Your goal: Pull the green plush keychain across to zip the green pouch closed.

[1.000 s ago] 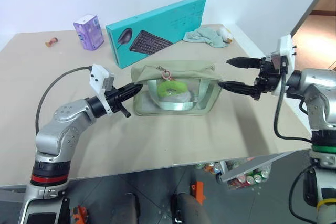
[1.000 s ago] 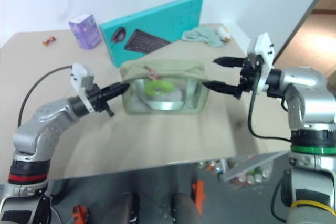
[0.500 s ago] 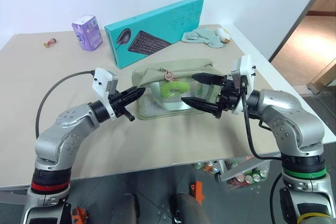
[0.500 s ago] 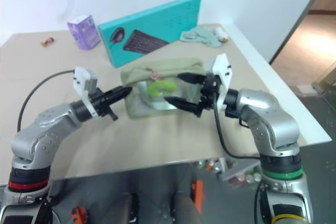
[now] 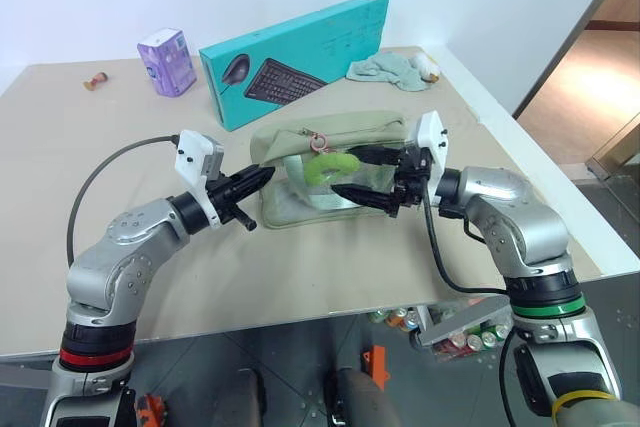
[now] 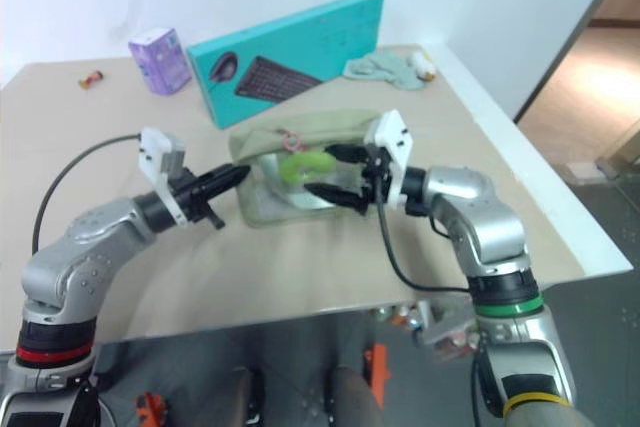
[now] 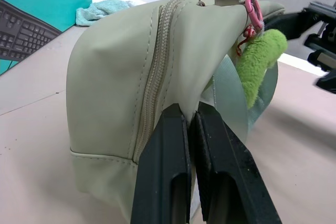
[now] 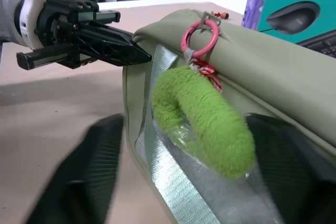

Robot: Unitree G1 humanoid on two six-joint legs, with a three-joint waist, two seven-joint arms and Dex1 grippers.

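Observation:
The green pouch (image 5: 345, 133) stands in the middle of the table with its clear side panel facing me. The green plush keychain (image 5: 330, 166) hangs from a pink ring (image 8: 201, 35) on the zipper pull, over the front near the pouch's middle. My left gripper (image 5: 262, 178) is shut, its tips pinching the fabric at the pouch's left end (image 7: 190, 111). My right gripper (image 5: 345, 172) reaches in level from the right. It is open, with one finger above the plush and one below, neither pressing it (image 8: 185, 119).
A long teal keyboard box (image 5: 300, 57) leans behind the pouch. A purple carton (image 5: 167, 61) and a small red item (image 5: 97, 80) lie at the back left, a pale teal cloth (image 5: 390, 69) at the back right. The table's right edge (image 5: 520, 137) is close.
My right gripper has swung in from the right of the pouch to straddle the keychain, and its fingers have narrowed. The left gripper has kept its hold on the pouch's end.

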